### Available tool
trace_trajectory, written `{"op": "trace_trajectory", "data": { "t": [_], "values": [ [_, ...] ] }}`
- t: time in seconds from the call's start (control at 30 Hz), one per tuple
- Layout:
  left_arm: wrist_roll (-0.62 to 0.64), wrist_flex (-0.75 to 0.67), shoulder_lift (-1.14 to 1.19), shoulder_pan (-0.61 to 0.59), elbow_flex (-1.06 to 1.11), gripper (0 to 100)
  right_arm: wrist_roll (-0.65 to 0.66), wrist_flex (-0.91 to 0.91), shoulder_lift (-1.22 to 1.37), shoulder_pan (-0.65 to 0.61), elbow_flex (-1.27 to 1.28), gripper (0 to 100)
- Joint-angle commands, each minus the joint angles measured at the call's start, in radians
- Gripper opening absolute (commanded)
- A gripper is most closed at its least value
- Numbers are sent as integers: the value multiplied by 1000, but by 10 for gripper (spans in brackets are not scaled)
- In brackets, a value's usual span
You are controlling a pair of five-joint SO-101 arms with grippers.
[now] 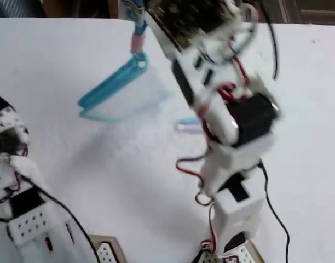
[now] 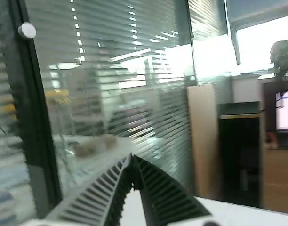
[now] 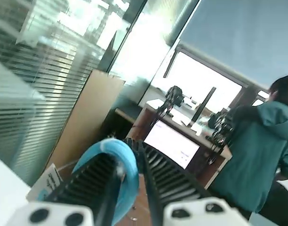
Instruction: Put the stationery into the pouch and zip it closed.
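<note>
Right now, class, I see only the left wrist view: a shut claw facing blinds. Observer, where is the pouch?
Observer: The right claw grips the pouch by its blue strap loop, over the far side of the table.
Operator: Is any stationery outside it?
Observer: One small pale blue item lies on the table beside the right arm; I cannot tell what it is.

Blue trim against white
The pouch (image 1: 114, 83) is see-through with a light blue edge; the table (image 1: 304, 82) is plain white; the arms (image 1: 233, 164) are white with black parts and red wires (image 1: 229, 90).
</note>
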Motion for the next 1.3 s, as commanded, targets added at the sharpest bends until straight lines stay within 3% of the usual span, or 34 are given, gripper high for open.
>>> {"op": "trace_trajectory", "data": {
  "t": [0.0,0.23,0.37,0.47,0.57,0.7,0.77,1.1,1.27],
  "values": [
    [95,466,-70,53,-284,24,-2,36,-101,-2,-26,17],
    [86,551,-25,143,-470,56,-2,44,-159,-54,-25,18],
    [104,804,-10,229,-666,194,0,67,-153,-159,-17,18],
    [126,1019,33,274,-865,213,17,56,-156,-214,94,18],
    [147,1166,102,274,-1071,210,94,-2,-153,-236,224,18],
    [358,1277,171,205,-1332,214,124,-202,-156,-255,348,18],
    [399,1307,194,176,-1436,214,126,-280,-156,-265,385,18],
    [405,1399,206,174,-1814,211,120,-410,-154,-237,411,17],
    [400,1631,206,174,-1864,213,118,-378,-160,-194,433,17]
  ]
}}
